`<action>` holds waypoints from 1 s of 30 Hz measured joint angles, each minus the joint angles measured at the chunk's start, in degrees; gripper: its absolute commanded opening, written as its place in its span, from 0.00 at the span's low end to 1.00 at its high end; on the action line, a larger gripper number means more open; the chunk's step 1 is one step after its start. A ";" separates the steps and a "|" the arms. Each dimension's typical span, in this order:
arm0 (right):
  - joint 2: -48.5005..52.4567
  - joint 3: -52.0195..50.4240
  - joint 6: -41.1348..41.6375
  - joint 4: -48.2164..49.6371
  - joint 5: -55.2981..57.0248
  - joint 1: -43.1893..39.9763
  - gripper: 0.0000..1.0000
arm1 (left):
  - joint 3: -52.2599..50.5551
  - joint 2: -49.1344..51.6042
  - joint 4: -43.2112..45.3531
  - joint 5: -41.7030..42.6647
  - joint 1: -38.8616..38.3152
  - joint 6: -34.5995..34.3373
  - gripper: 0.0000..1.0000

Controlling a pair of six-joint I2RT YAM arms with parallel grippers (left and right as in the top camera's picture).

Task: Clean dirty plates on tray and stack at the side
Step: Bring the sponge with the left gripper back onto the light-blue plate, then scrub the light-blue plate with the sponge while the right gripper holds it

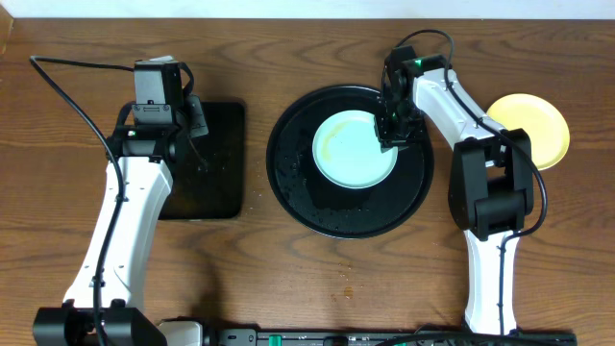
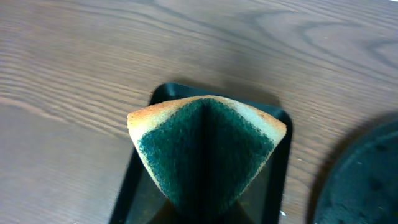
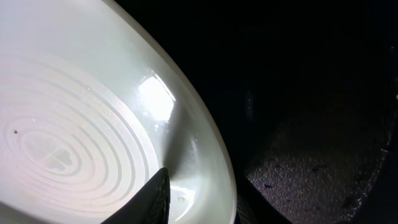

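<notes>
A pale mint-blue plate (image 1: 351, 154) lies on the large round black tray (image 1: 288, 183), with a faint yellowish crescent near its left rim. My right gripper (image 1: 392, 135) is part open around that plate's right rim. In the right wrist view the plate (image 3: 93, 124) looks whitish. One finger (image 3: 158, 199) rests on its inner face and the other sits under the rim, so the gripper (image 3: 202, 205) straddles the edge. A pale yellow plate (image 1: 538, 120) sits on the bare wood at the right. My left gripper (image 1: 195, 117) is shut on a folded green and yellow sponge (image 2: 205, 149).
A black rectangular tray (image 1: 216, 183) lies under the left gripper and sponge; it also shows in the left wrist view (image 2: 283, 162). The round tray's floor (image 3: 311, 162) is wet and speckled. My right arm's elbow partly covers the yellow plate.
</notes>
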 measured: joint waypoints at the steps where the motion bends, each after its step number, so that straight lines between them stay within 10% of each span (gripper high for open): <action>1: 0.00 0.00 0.00 0.00 0.00 0.00 0.29 | 0.00 0.15 0.39 1.29 0.02 -0.02 0.07; 11: 0.02 0.00 0.00 0.04 0.00 0.00 0.29 | 2.71 9.20 -6.34 18.12 -4.85 -1.09 0.07; 21: 0.00 -0.02 0.00 0.07 0.02 0.02 0.29 | 40.41 34.86 -38.12 23.19 -17.97 2.14 0.07; 30: 0.00 -0.02 0.00 0.04 0.00 0.02 0.30 | 44.72 45.81 -28.04 21.70 -29.35 4.02 0.07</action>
